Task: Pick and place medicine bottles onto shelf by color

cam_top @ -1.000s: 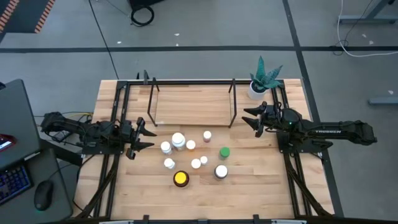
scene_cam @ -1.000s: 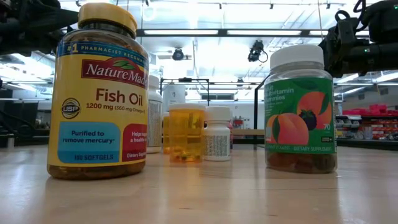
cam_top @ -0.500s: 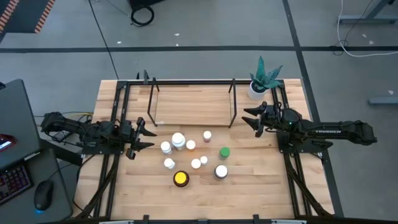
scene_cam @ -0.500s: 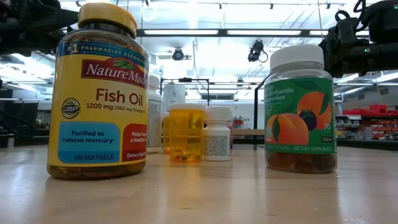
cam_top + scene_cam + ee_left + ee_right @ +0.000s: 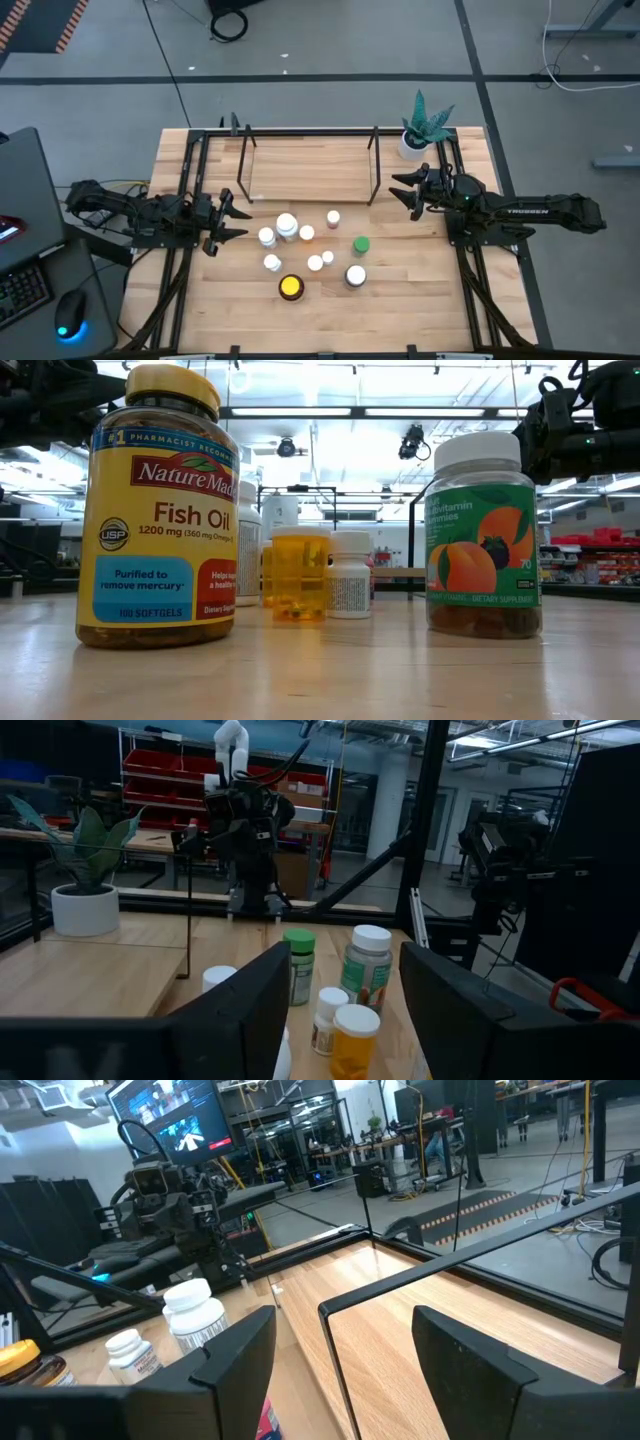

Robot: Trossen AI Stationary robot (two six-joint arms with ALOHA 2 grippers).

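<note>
Several medicine bottles stand upright on their bases in a cluster mid-table. Among them are a big amber one with a yellow cap (image 5: 291, 288) (image 5: 158, 510), a white-capped vitamin jar (image 5: 355, 276) (image 5: 483, 540), a green-capped one (image 5: 360, 244) (image 5: 298, 965) and a white-capped one (image 5: 333, 216) with a pinkish-red body. The shelf (image 5: 310, 168), a light-wood board with black uprights, stands bare at the far side. My left gripper (image 5: 240, 221) (image 5: 345, 1010) hovers open at the cluster's left. My right gripper (image 5: 393, 188) (image 5: 345, 1365) hovers open by the shelf's right end. Neither has anything between its fingers.
A white pot with a green plant (image 5: 415, 140) stands at the far right corner, just behind my right arm. Black frame rails (image 5: 185, 200) run along the table's left and right sides. A keyboard and mouse (image 5: 68, 322) lie off the table on the left.
</note>
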